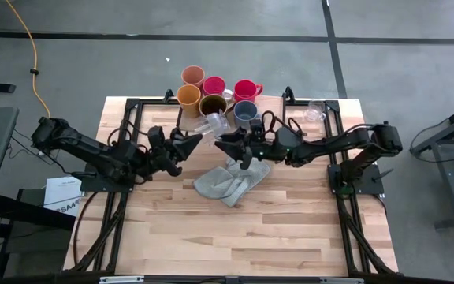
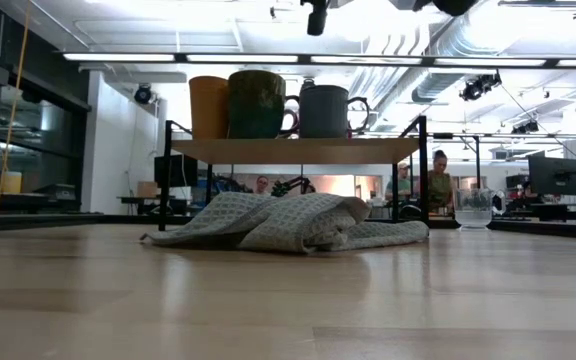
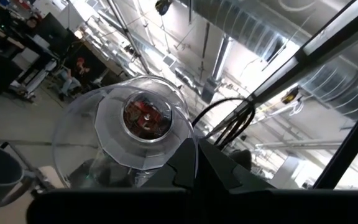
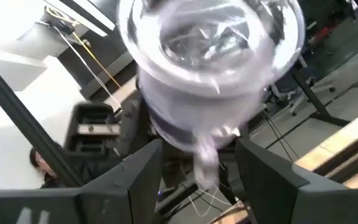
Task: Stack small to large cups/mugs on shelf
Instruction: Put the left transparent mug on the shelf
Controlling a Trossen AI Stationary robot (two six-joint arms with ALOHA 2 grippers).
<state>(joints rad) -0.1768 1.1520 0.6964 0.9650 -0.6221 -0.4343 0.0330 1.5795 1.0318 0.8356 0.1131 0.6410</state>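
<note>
Table: light wood, grey cloth lying mid-board.
Glass cup: clear, pinched by left gripper.
Right gripper: spread.
High and low views: mugs on shelf.

Six coloured mugs cluster at twelve o'clock on the shelf: one peach-orange tumbler, two red mugs, one yellow mug, one brown mug, one grey-blue mug. Two clear glass cups. One grey cloth on the bench.
</note>
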